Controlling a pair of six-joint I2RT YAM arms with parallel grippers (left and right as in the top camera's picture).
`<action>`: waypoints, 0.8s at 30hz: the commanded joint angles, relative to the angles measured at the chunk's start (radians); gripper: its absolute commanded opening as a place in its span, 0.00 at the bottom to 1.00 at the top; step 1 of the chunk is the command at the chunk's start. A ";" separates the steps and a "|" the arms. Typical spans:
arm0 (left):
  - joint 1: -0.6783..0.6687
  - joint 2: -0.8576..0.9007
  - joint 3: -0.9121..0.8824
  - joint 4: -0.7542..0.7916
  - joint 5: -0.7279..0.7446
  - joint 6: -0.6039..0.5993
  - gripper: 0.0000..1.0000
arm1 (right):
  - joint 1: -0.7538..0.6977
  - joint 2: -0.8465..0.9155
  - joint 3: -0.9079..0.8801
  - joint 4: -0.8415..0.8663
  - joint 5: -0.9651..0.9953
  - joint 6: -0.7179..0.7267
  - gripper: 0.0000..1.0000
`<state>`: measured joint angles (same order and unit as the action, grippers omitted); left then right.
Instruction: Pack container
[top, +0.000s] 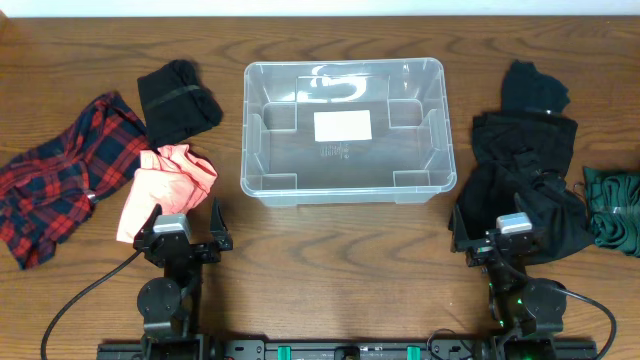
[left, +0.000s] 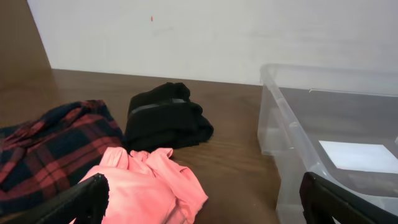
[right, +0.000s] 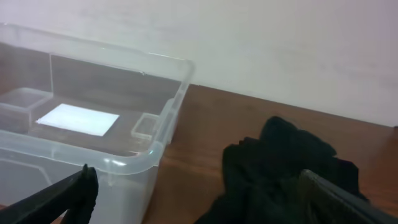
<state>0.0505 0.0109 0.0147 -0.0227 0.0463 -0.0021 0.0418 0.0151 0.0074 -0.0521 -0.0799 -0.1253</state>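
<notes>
The clear container (top: 300, 152) stands at the table's middle, holding only the white label (top: 343, 126) on its bottom. My left gripper (top: 185, 215) is open at the front left, with a pink garment (top: 165, 180) just ahead of it. In the left wrist view the left gripper (left: 202, 193) spans the pink garment (left: 149, 183) and bare table, touching nothing. My right gripper (top: 513, 228) is open at the front right, over the near edge of a black clothes pile (top: 525, 180). In the right wrist view the right gripper (right: 198, 183) sits between the container (right: 155, 152) and the black pile (right: 280, 162).
A red and navy plaid shirt (top: 65, 170) lies at the far left. A folded black garment (top: 178, 100) lies behind the pink one. A small black piece (top: 533, 88) sits at the back right, and a dark green garment (top: 612, 205) is at the right edge.
</notes>
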 joint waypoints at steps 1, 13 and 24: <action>-0.002 -0.007 -0.011 -0.045 -0.009 0.009 0.98 | 0.009 -0.003 -0.002 0.035 0.016 -0.010 0.98; -0.002 -0.007 -0.011 -0.045 -0.008 0.009 0.98 | 0.008 0.061 0.318 -0.178 0.119 0.144 0.99; -0.002 -0.007 -0.011 -0.045 -0.008 0.009 0.98 | -0.108 0.577 0.936 -0.571 0.253 0.011 0.99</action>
<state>0.0505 0.0109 0.0193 -0.0292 0.0463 -0.0021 -0.0238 0.4679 0.8383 -0.5640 0.1368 -0.0673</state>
